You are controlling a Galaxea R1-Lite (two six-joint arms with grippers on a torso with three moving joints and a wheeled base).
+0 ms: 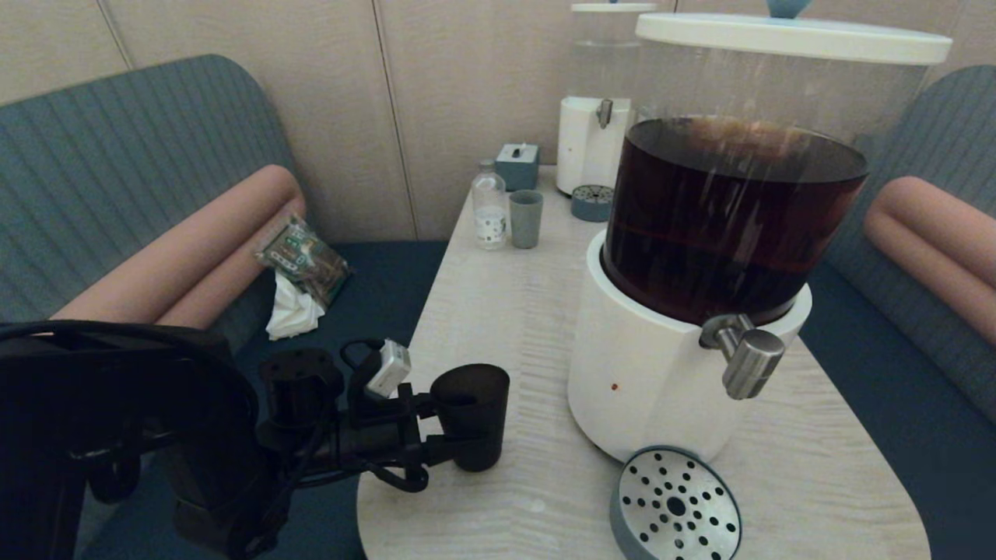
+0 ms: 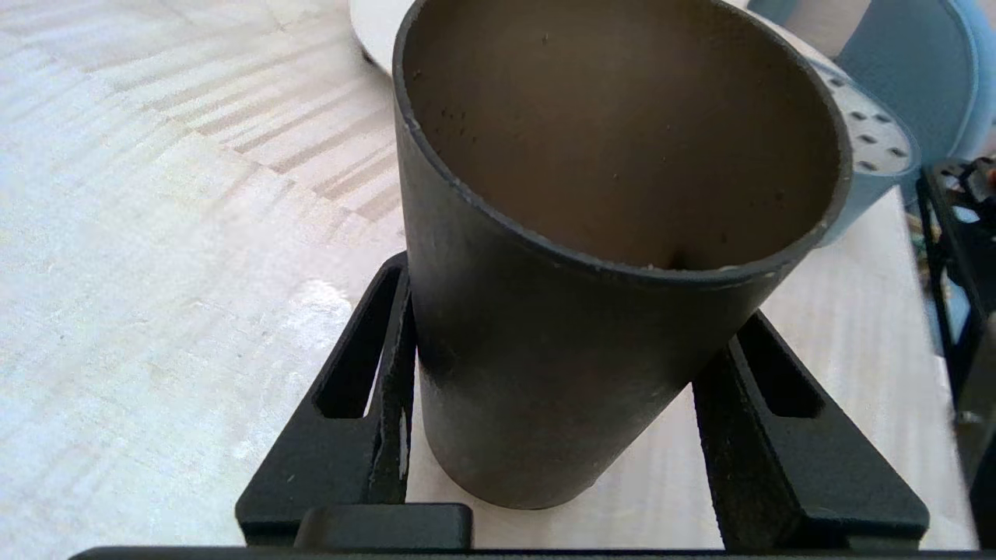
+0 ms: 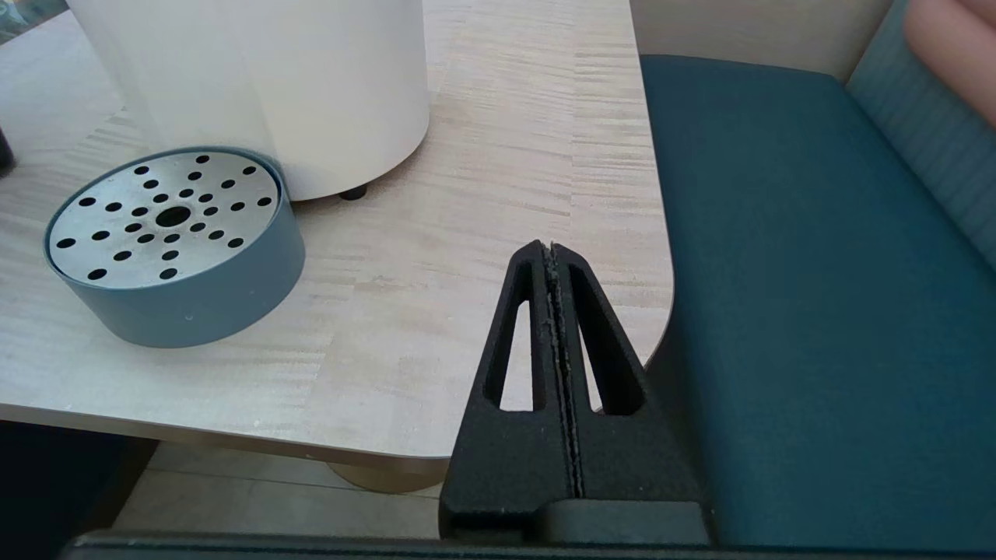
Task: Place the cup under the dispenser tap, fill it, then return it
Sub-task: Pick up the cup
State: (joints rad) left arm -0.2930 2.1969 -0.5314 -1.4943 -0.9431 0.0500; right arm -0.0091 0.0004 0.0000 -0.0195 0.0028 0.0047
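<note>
The black cup (image 1: 471,412) is at the table's front left, well to the left of the drip tray (image 1: 675,505). My left gripper (image 1: 459,426) is shut on the cup, with a finger on each side of its lower wall. In the left wrist view the cup (image 2: 560,373) looks empty and leans between the fingers (image 2: 373,365). The steel dispenser tap (image 1: 747,354) sticks out from the big white-based dispenser (image 1: 646,373) of dark liquid, directly above the tray. My right gripper (image 3: 551,249) is shut and empty, hovering off the table's front right corner, out of the head view.
At the far end of the table (image 1: 498,311) stand a grey-green cup (image 1: 525,219), a small bottle (image 1: 489,210), a grey box (image 1: 517,166) and a smaller clear-liquid dispenser (image 1: 595,117). Blue benches flank the table, and a snack packet (image 1: 303,260) lies on the left one.
</note>
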